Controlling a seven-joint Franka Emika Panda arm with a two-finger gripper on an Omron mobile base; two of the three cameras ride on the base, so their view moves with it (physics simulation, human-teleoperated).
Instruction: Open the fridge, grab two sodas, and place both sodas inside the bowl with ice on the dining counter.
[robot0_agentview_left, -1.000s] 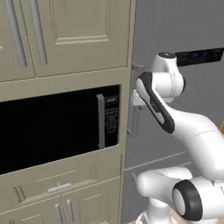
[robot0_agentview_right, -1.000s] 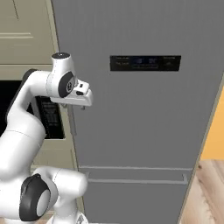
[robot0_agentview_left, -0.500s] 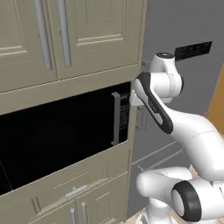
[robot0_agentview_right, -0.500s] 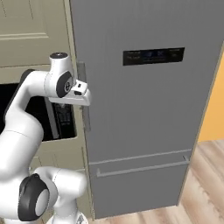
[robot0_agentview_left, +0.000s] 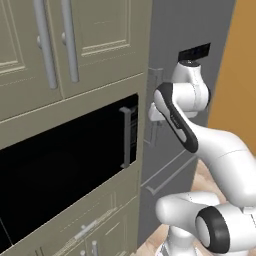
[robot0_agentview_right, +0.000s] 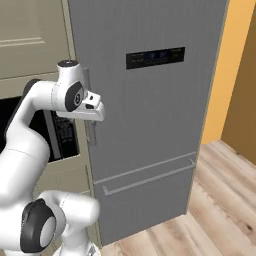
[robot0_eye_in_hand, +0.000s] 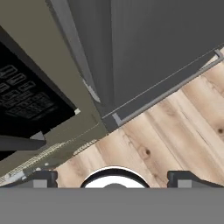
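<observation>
The fridge stands closed directly ahead of the pincer. Its long bar handle lies just beside the spread, empty fingers, probably for a pull. The microwave sits left of the fridge, in the beige cabinet.

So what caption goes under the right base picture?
Robot's open hand at the shut grey fridge's door handle.

Black microwave set in beige cabinet; wood floor; orange wall.
</observation>
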